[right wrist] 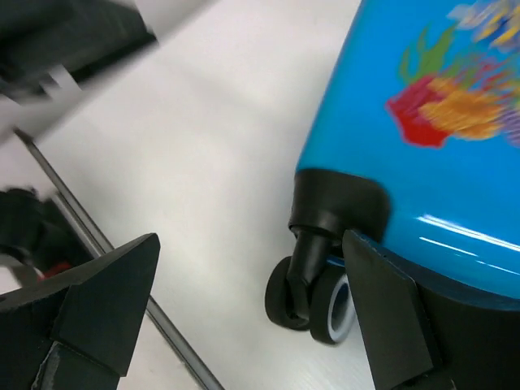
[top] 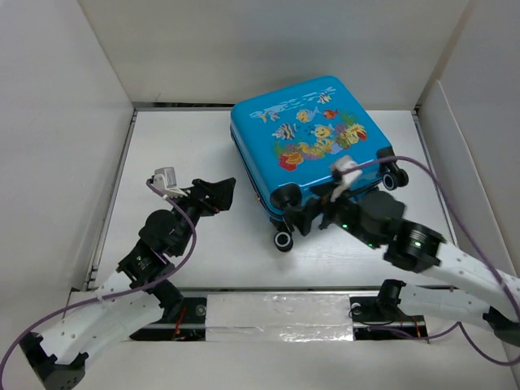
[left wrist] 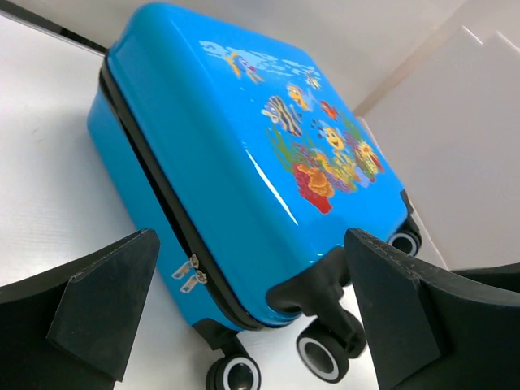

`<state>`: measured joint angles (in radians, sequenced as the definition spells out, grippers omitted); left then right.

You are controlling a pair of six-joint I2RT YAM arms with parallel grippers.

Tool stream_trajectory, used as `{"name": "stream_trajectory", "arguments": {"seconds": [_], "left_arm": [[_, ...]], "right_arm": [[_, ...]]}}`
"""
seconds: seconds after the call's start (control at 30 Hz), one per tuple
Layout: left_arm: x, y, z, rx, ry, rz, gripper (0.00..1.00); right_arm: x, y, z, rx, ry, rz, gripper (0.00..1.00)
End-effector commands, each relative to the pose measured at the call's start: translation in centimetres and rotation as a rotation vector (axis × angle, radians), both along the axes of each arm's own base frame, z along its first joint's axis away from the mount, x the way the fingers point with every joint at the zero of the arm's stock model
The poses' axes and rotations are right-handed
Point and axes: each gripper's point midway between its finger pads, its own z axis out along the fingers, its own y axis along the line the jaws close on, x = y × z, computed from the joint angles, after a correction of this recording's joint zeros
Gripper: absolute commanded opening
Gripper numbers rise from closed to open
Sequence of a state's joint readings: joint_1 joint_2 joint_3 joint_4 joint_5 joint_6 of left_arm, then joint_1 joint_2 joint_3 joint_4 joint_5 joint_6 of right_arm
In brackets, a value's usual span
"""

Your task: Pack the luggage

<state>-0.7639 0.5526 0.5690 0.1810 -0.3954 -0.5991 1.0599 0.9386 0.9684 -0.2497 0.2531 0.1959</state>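
The luggage (top: 305,134) is a bright blue hard-shell suitcase with a fish print. It lies flat and closed at the back right of the table, wheels toward me. My left gripper (top: 221,195) is open and empty, just left of the suitcase's near corner and apart from it. In the left wrist view (left wrist: 252,317) it faces the luggage (left wrist: 244,162), the zipper pulls (left wrist: 188,272) and a wheel (left wrist: 325,357). My right gripper (top: 307,213) is open at the wheel end. In its wrist view (right wrist: 252,317) one finger (right wrist: 390,325) lies close beside a caster wheel (right wrist: 313,296) under the luggage (right wrist: 431,162).
White walls (top: 65,122) enclose the table on the left, back and right. A metal rail (right wrist: 122,260) runs along the table's near edge, with a taped strip (top: 276,313) between the arm bases. The left arm shows blurred in the right wrist view (right wrist: 57,41).
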Motion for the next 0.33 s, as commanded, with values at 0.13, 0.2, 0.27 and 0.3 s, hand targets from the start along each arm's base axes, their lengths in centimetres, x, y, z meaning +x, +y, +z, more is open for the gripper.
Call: {"name": "stream_trajectory", "arguments": {"seconds": [0.13, 0.2, 0.27, 0.3], "left_arm": [[-2.1, 0.1, 5.4, -0.045, -0.115, -0.087, 0.99], [-2.2, 0.1, 5.3, -0.041, -0.115, -0.090, 0.99], [-2.2, 0.0, 5.1, -0.039, -0.108, -0.092, 0.99], [-2.2, -0.1, 5.0, -0.040, -0.104, -0.097, 0.99]], "right_arm": [[-1.5, -12.9, 8.0, 0.334, -0.181, -0.313, 1.00], [-2.5, -16.0, 8.3, 0.408, -0.193, -0.360, 1.00], [-2.6, -17.1, 7.4, 0.438, -0.182, -0.393, 1.00], [-3.0, -17.8, 7.5, 0.466, -0.182, -0.396, 1.00]]}}
